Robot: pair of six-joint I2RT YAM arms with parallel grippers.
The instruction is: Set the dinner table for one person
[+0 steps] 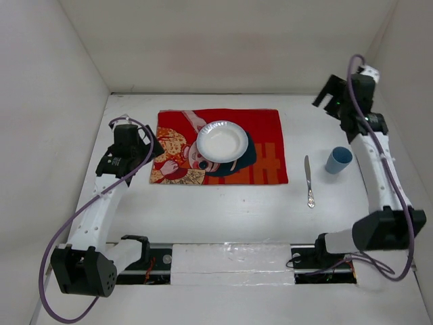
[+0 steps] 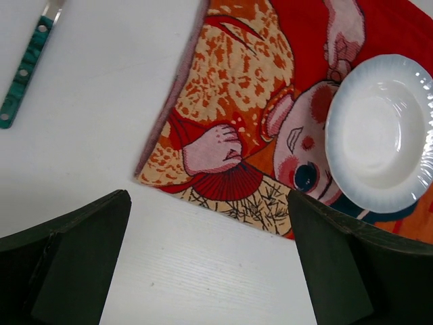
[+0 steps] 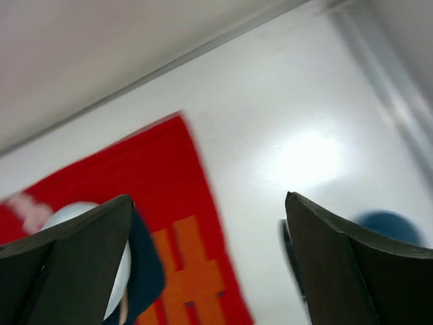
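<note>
The white dinner table (image 1: 223, 210) carries a red cartoon-figure placemat (image 1: 264, 145) with a white plate (image 1: 222, 141) on its middle. A silver knife (image 1: 309, 181) lies right of the mat, and a blue cup (image 1: 338, 160) stands right of the knife. My left gripper (image 1: 145, 145) hovers open and empty over the mat's near-left corner (image 2: 237, 88); the plate (image 2: 382, 132) shows at its right. A green-handled utensil (image 2: 24, 71) lies on the table left of the mat. My right gripper (image 1: 331, 95) is raised, open and empty, at the far right.
White walls enclose the table at the back and both sides. The right wrist view is blurred; it shows the mat's right edge (image 3: 149, 169), the blue cup (image 3: 389, 227) and bare table (image 3: 284, 108). The arm bases sit at the near edge.
</note>
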